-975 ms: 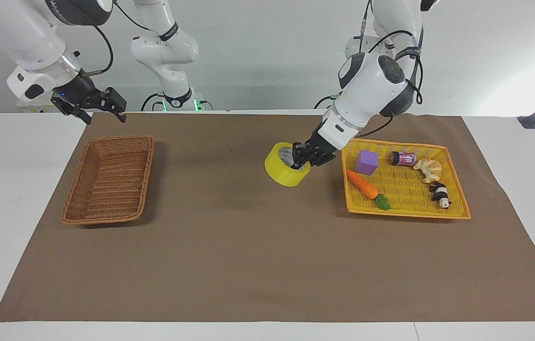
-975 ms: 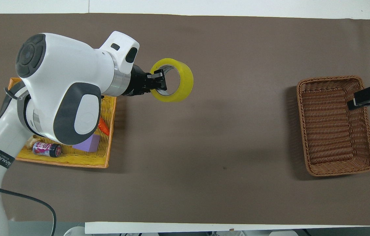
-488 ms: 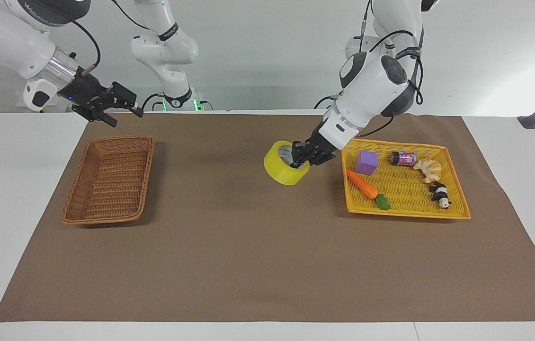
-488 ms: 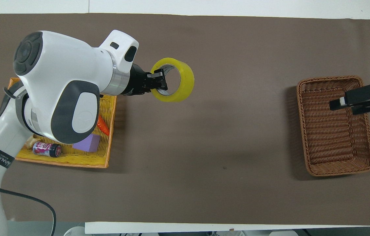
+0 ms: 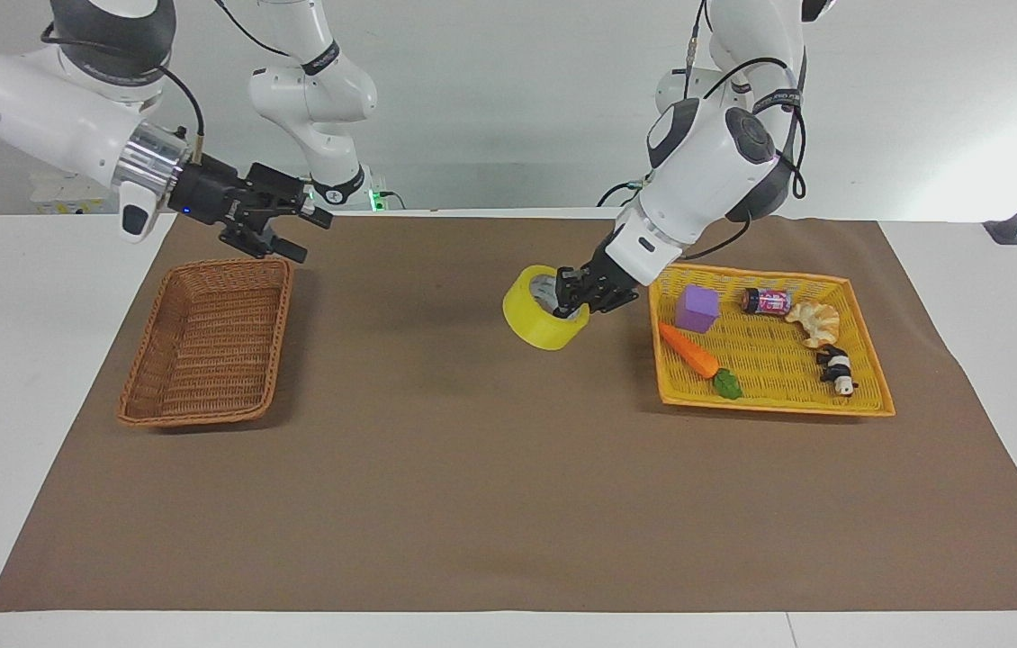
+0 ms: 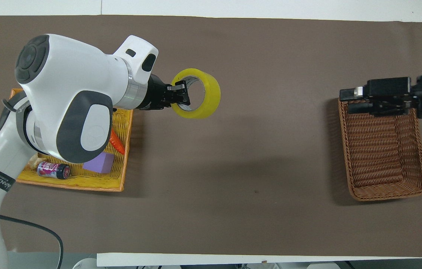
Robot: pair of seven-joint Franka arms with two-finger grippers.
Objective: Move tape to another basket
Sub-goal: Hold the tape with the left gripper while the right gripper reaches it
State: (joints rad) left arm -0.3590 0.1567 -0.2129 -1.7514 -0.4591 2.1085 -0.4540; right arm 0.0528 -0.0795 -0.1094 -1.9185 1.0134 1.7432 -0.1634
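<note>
The left gripper (image 5: 573, 301) is clamped on the wall of the tape (image 5: 544, 309) — one finger inside the core, one outside. The roll is tilted and held over the brown mat on the tabletop (image 5: 22, 297), just beside the yellow tray (image 5: 774, 403), well apart from the basket (image 5: 207, 342). The right gripper (image 5: 297, 229) hangs over the basket's end away from the robots — fingers spread, holding nothing.
</note>
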